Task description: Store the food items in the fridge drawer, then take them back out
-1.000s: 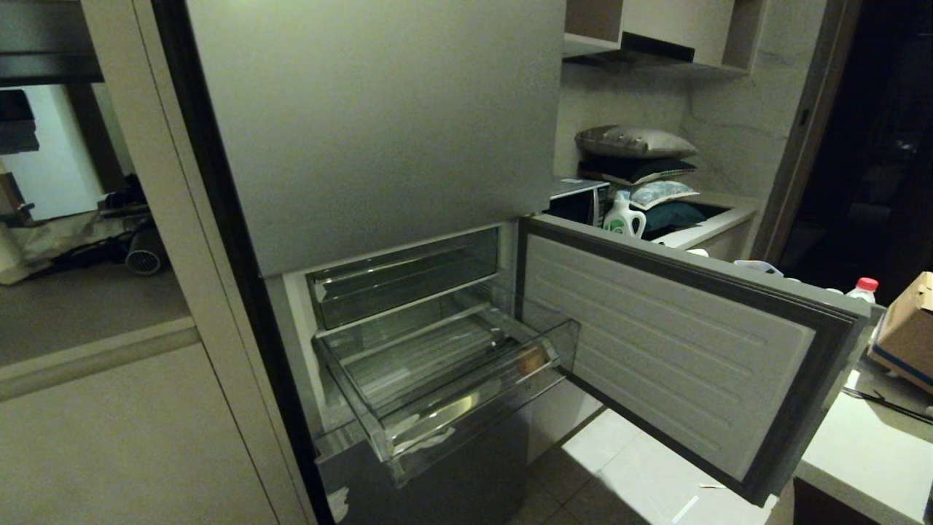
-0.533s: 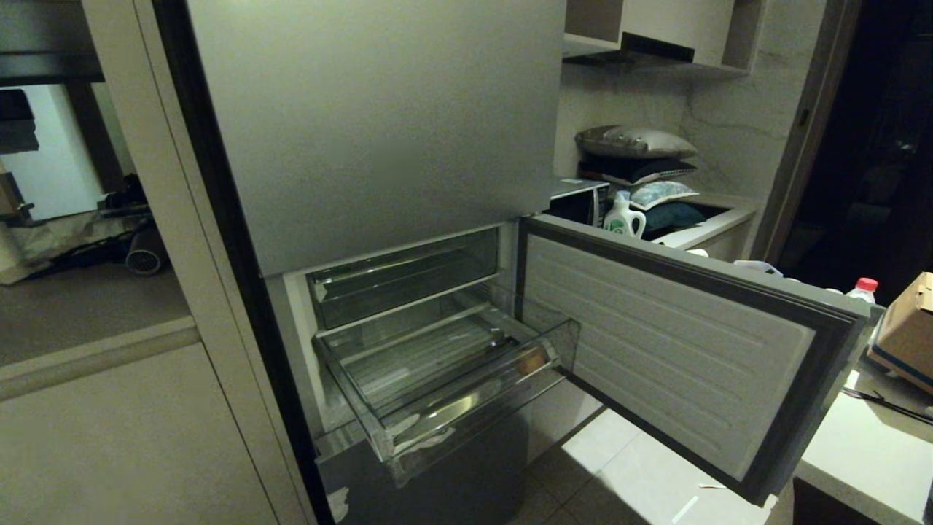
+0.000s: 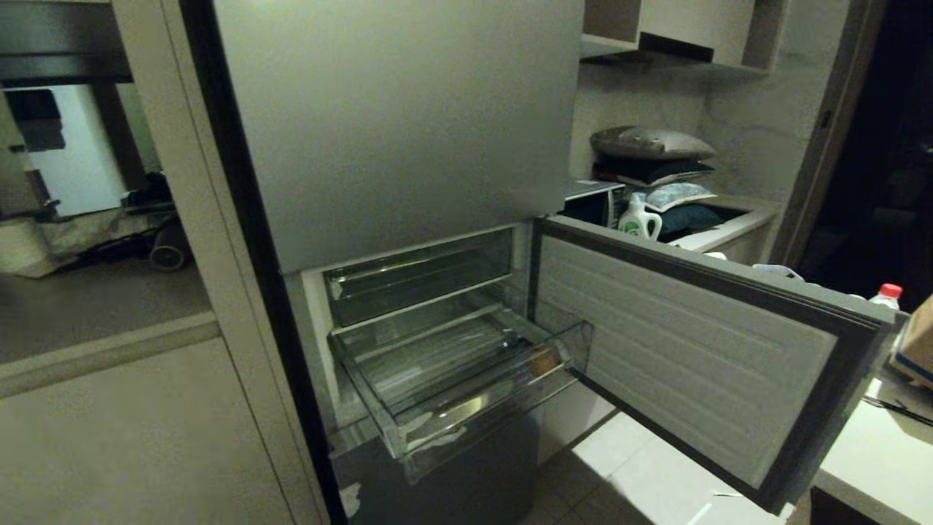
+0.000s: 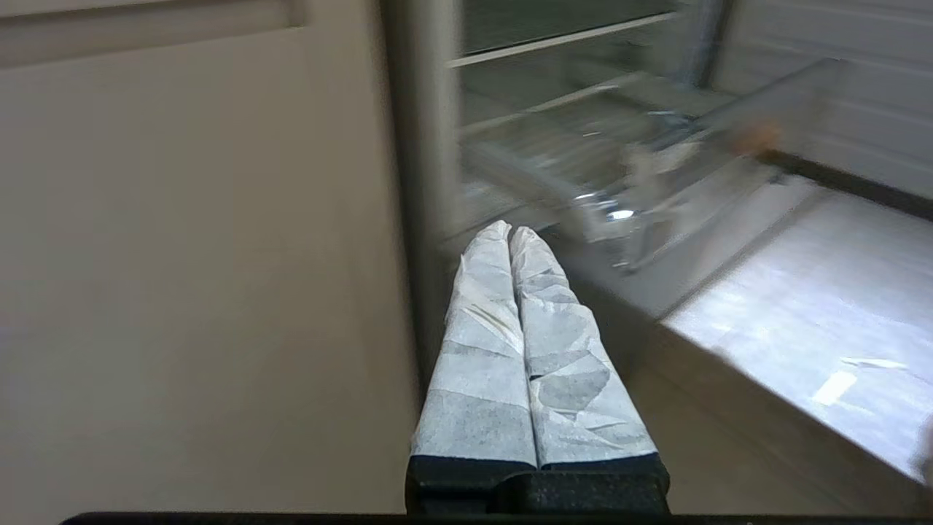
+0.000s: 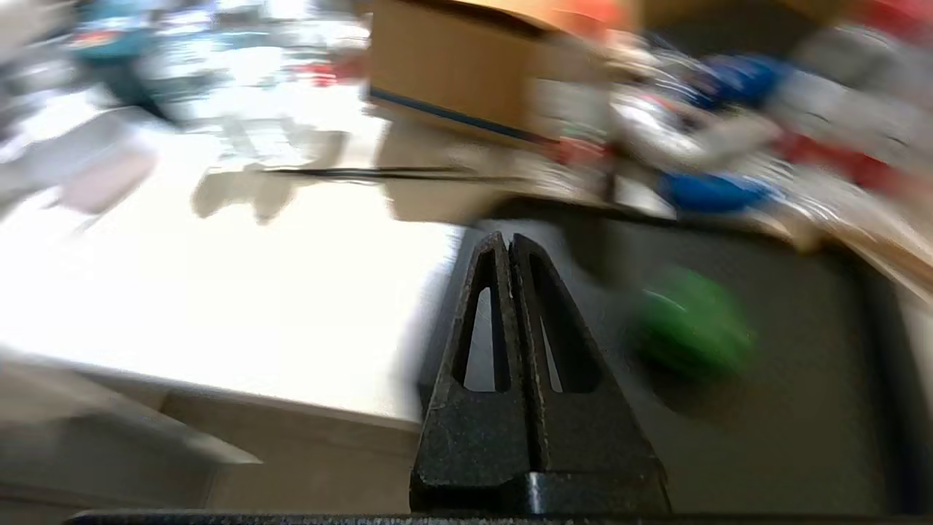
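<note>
The fridge drawer (image 3: 408, 437), a clear ribbed bin with white tape scraps at its front corner, stands pulled out of the fridge. A small tan-brown food item (image 3: 543, 361) lies in its right front corner and shows in the left wrist view as an orange blur (image 4: 758, 135). The dark green food item (image 5: 692, 321) rests on a dark flat surface in the right wrist view. My right gripper (image 5: 508, 239) hovers beside it, shut and empty, not touching it. My left gripper (image 4: 509, 232), wrapped in white, is shut and empty, low in front of the drawer (image 4: 656, 182). Neither arm shows in the head view.
The lower fridge door (image 3: 692, 350) hangs open to the right of the drawer. A shallower clear tray (image 3: 415, 273) sits above the drawer. On the white counter (image 3: 867, 452) at the right stand a cardboard box (image 3: 920, 343) and a red-capped bottle (image 3: 885, 295).
The whole head view has shifted a little to the right, so the camera has moved. The drawer and the tan-brown item keep their places in the fridge.
</note>
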Controlling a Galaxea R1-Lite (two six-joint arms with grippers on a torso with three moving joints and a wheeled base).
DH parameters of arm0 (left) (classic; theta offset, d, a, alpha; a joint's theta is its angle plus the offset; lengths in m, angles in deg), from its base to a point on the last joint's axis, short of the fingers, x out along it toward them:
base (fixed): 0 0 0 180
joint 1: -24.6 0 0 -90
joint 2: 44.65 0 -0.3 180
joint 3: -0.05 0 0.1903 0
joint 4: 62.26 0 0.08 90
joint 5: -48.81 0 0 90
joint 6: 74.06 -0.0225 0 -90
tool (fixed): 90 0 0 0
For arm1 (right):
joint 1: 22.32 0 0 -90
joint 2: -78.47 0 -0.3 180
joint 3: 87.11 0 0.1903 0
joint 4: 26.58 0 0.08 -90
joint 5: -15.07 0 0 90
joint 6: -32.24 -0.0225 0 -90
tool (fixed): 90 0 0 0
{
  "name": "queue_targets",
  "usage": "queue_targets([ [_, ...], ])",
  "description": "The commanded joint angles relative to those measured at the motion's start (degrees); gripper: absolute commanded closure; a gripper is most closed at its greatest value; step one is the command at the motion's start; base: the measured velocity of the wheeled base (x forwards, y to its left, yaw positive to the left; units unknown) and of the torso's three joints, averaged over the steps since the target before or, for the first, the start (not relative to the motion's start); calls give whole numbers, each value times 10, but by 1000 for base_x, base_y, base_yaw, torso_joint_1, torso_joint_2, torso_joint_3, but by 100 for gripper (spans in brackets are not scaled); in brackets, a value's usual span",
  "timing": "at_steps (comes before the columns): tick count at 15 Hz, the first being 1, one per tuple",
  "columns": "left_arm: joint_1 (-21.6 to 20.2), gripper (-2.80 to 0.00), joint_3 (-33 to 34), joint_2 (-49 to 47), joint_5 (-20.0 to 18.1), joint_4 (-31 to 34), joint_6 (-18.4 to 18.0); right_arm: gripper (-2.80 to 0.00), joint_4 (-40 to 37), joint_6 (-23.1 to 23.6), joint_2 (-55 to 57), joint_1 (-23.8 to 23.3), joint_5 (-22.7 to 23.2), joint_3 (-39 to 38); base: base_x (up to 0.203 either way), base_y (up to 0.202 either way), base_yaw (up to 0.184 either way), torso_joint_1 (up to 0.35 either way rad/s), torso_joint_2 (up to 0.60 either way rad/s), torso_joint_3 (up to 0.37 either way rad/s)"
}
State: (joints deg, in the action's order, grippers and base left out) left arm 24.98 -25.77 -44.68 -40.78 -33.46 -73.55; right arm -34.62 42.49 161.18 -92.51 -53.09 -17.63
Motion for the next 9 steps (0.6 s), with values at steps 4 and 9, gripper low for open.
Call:
queue_targets([
  [4,0,0,0,0,0,0,0,0,2,1,-27,35,1,11,1,-7,174,5,1,2],
  [9,0,0,1,-1,0,0,0,0,5,0,-102,56,1,21,0,-8,177,4,3,4],
])
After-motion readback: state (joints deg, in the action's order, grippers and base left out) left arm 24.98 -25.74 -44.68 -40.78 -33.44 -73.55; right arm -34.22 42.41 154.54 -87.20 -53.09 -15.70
